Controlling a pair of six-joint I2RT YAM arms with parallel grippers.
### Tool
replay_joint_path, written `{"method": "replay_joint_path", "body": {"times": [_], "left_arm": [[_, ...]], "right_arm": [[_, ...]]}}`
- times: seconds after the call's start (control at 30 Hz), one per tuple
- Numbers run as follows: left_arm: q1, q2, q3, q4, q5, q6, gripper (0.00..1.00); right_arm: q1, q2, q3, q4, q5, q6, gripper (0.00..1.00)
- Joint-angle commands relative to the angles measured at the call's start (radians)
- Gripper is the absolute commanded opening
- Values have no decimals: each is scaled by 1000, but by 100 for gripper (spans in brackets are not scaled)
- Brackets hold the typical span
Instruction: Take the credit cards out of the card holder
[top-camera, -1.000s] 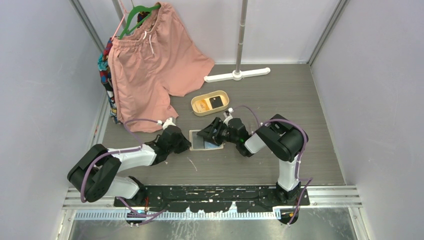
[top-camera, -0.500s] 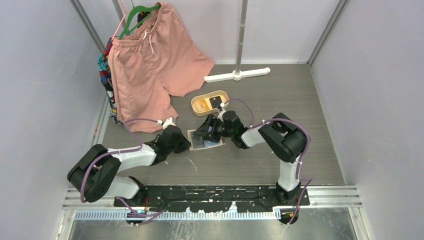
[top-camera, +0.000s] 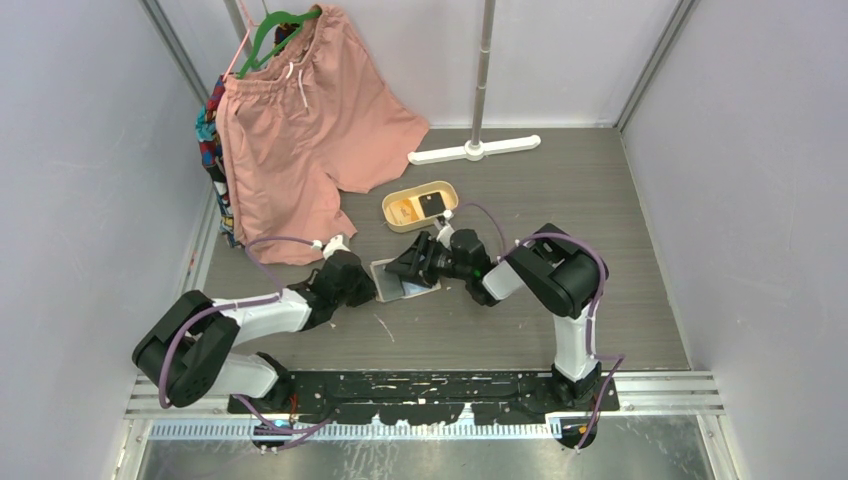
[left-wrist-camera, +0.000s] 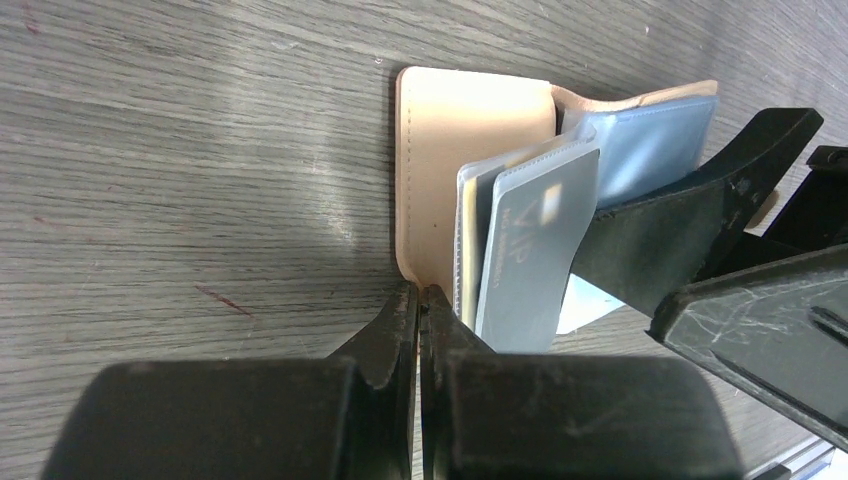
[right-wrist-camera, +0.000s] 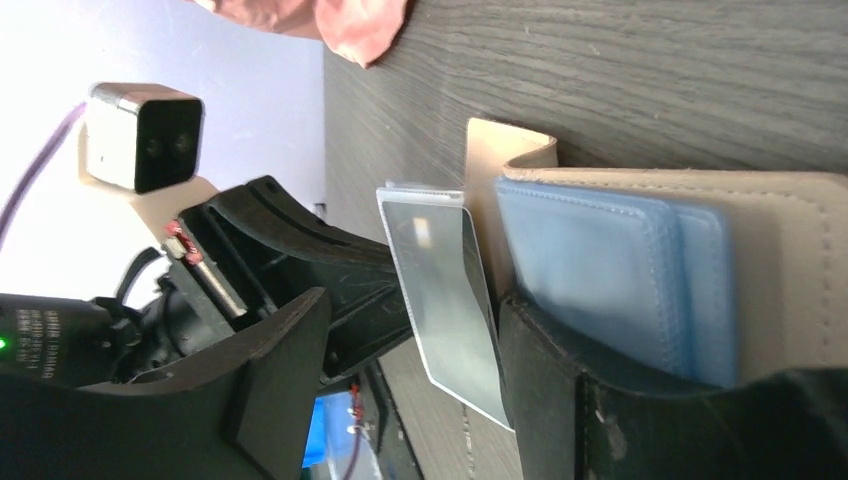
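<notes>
The beige card holder (left-wrist-camera: 470, 150) lies open on the wooden table, its blue inside (right-wrist-camera: 610, 270) facing up. My left gripper (left-wrist-camera: 420, 295) is shut on the near edge of its beige flap. A grey-blue credit card (left-wrist-camera: 530, 250) sticks out of the pockets, tilted up. My right gripper (right-wrist-camera: 410, 380) is open around that card (right-wrist-camera: 445, 300), which rests against one finger (right-wrist-camera: 560, 400) with a wide gap to the other. From above, both grippers (top-camera: 368, 287) (top-camera: 405, 268) meet at the holder (top-camera: 402, 282).
An oval tan tray (top-camera: 445, 190) behind the holder has an orange card (top-camera: 405, 209) and a black card (top-camera: 432, 203) in it. Pink shorts (top-camera: 300, 130) hang at the back left. A white stand foot (top-camera: 475, 150) lies at the back.
My right gripper has slid left over the holder and its jaws shifted in width. The holder and my left gripper moved slightly left.
</notes>
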Motion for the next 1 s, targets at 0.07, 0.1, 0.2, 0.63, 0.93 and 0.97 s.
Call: {"method": "replay_joint_path", "body": {"times": [0.07, 0.1, 0.2, 0.63, 0.93, 0.97], "left_arm": [[-20, 59, -1, 19, 70, -5, 0], [-20, 60, -1, 19, 70, -3, 0], [-20, 65, 0, 23, 72, -3, 0], [-21, 82, 4, 27, 83, -2, 0], [-20, 91, 6, 29, 88, 1, 0], [-20, 92, 7, 29, 88, 2, 0]], "right_arm": [[132, -92, 78, -441, -208, -167, 67], [134, -113, 100, -551, -177, -219, 68], [140, -154, 153, -753, -127, -318, 70], [140, -120, 83, -461, -224, -166, 70], [133, -89, -14, -102, -200, 4, 70], [129, -90, -23, -86, -201, 8, 70]]}}
